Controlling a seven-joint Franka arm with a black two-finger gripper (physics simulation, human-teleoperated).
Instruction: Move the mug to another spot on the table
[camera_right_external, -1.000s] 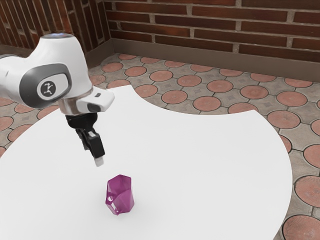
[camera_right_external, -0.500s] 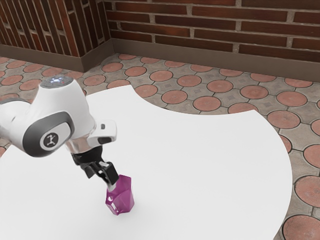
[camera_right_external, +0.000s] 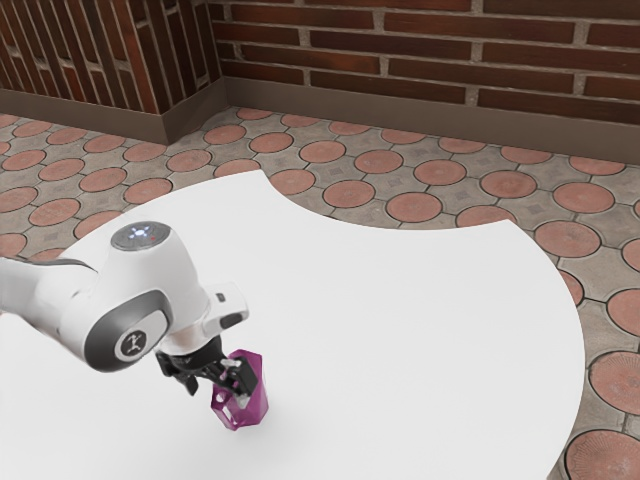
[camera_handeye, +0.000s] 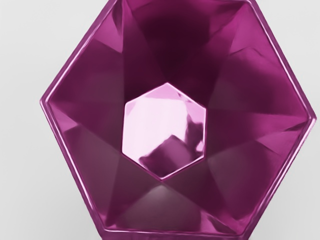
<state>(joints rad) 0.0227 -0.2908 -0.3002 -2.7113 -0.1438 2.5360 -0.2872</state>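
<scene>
The magenta, faceted, hexagonal glossy mug stands upright on the round white table, toward the exterior view's lower left. The black two-finger gripper is down at the mug's rim, on the side nearest the arm. Whether it has closed on the wall cannot be told. The wrist view looks straight down into the mug. My judgement is that a hold on one thin, slanted wall could slip. An off-centre lift could then tilt the mug or topple it.

The mug looks glossy and glass-smooth, its facets mirroring light, on a matt, smooth white table.
</scene>
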